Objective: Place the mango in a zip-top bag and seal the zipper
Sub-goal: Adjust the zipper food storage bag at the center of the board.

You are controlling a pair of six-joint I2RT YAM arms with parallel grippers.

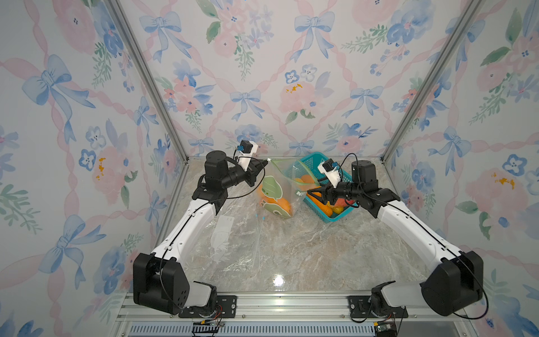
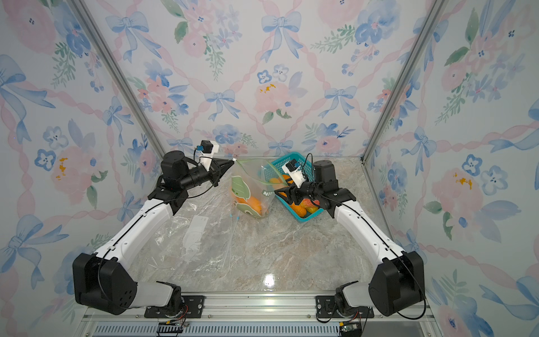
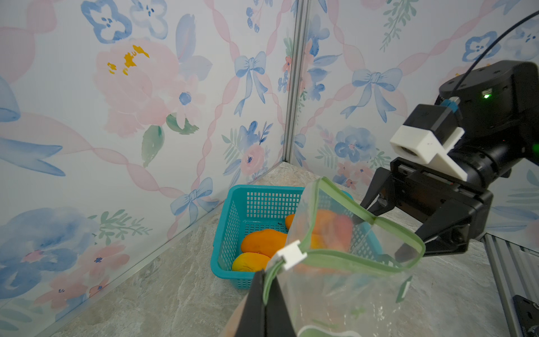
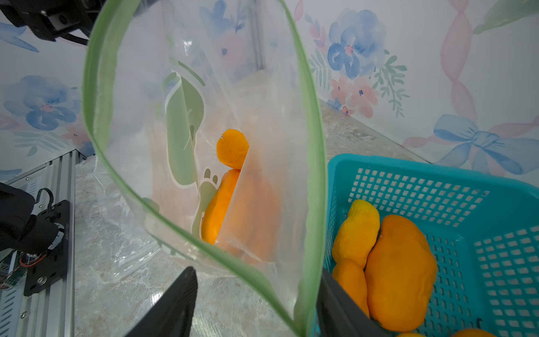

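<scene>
Two orange mangoes lie low inside the upright clear zip-top bag with a green zipper strip, just beside the teal plastic mesh basket, which holds at least three more mangoes (one yellower). The left gripper has its jaws pressed together on the bag corner far from the basket. The right gripper has its jaws spread astride the corner nearest it. A second clear bag lies flat on the marbled table, well apart from the basket.

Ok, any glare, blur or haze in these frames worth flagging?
Both top views: bright reflection on the tabletop, otherwise sharp. Left wrist view: the left gripper is soft, close to the lens. Right wrist view: film of the zip-top bag hazes part of the mangoes.
</scene>
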